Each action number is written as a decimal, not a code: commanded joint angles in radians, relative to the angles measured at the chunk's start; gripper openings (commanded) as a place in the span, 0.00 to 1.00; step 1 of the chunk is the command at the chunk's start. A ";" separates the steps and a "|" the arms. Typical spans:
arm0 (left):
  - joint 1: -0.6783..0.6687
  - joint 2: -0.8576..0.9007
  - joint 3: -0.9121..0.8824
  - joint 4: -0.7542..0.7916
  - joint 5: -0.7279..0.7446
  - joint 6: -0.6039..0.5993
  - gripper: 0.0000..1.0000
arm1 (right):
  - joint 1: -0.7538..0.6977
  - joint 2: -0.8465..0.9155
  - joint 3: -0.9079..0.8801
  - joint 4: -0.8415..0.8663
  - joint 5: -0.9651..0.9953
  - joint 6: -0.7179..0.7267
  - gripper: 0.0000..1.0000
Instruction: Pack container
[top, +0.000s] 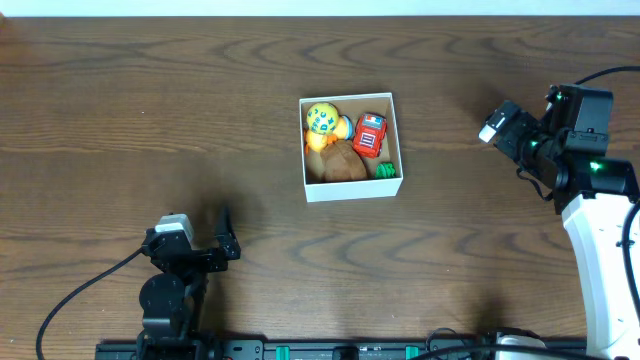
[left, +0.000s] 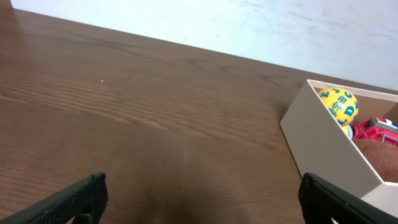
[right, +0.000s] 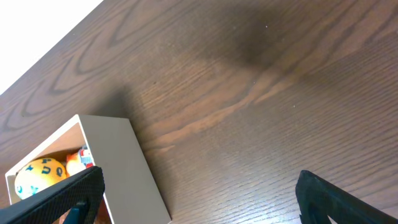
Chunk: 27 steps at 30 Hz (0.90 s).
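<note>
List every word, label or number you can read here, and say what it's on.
On the yellow ball: blue letters, too blurred to read with certainty.
On the red toy car: a pale marking, too small to read.
On the container and the table: no text.

I see the container (top: 352, 189) standing upright and open-topped near the middle of the table. It is a small square white cardboard box with low walls and a tan-brown inside, turned slightly off square to the table's edge. Inside it, a yellow ball (top: 322, 118) with blue letters lies in the far left corner and a red toy car (top: 370, 135) just to its right. A rounded brown toy (top: 343, 163) lies along the near wall, and what may be a small green piece (top: 385, 171) sits in the near right corner.
</note>
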<state>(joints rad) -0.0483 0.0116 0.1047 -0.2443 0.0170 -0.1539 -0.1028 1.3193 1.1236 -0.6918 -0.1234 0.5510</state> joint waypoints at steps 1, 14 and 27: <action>0.004 -0.008 -0.015 -0.001 0.002 -0.002 0.98 | -0.008 0.005 0.006 -0.001 -0.004 0.002 0.99; 0.004 -0.008 -0.015 -0.001 0.002 -0.002 0.98 | -0.008 0.005 0.006 -0.001 -0.004 0.002 0.99; 0.004 -0.008 -0.015 -0.001 0.002 -0.002 0.98 | -0.008 0.002 0.005 -0.061 0.097 -0.179 0.99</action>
<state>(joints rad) -0.0483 0.0116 0.1047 -0.2447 0.0170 -0.1539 -0.1028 1.3193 1.1236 -0.7197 -0.1001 0.5087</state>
